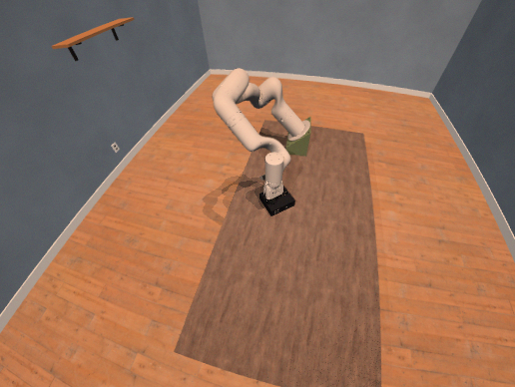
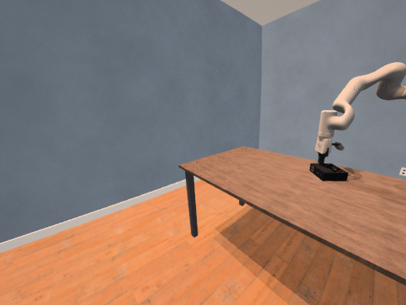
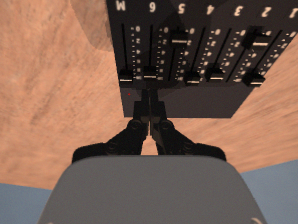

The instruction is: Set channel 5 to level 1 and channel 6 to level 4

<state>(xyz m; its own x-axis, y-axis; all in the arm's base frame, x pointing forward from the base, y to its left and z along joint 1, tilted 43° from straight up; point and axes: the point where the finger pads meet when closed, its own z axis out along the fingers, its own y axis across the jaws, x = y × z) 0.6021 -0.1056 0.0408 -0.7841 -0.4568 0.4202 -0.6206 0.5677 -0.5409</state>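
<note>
Lighting desk [image 3: 200,100], black, flat on the wooden tabletop [image 2: 275,189] near the arm's green base [image 1: 299,142], tool [image 3: 149,102] pinched fully together with nothing in it, tips just below the channel 6 fader cap [image 3: 150,73], channel 5 cap [image 3: 179,36] low on its scale.

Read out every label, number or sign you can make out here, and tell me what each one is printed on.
"M", "6", "5", "4", "3", "2": channel labels along the lighting desk, upside down in the wrist view.
"0": one end of a fader scale.
Remaining scale numbers: too blurred.
Top and exterior views: nothing legible.
</note>
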